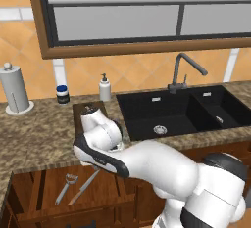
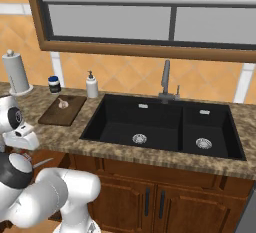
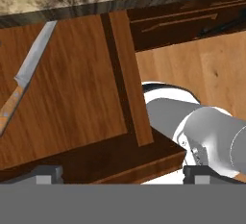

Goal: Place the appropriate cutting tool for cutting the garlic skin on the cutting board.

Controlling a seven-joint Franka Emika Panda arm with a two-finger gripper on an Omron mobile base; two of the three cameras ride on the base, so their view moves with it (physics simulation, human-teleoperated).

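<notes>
The knife (image 3: 29,69), with its grey pointed blade and brownish handle, lies on the floor of an open wooden drawer (image 3: 81,112) below the counter edge. My gripper (image 3: 124,174) hangs over the drawer, open, its fingertips (image 3: 48,172) far apart with nothing between them; the knife lies off to the left of them. From the left base view the knife (image 1: 84,186) lies slanted in the drawer under my hand. The dark brown cutting board (image 2: 60,112) sits on the counter left of the sink, with the small pale garlic (image 2: 63,104) on it.
A grey peeler (image 1: 67,187) with a looped head lies just left of the knife in the drawer. On the counter stand a paper towel roll (image 1: 14,90), a small dark-lidded jar (image 1: 62,94) and a soap dispenser (image 1: 104,87). The black double sink (image 2: 150,124) with its faucet (image 2: 166,79) is to the right.
</notes>
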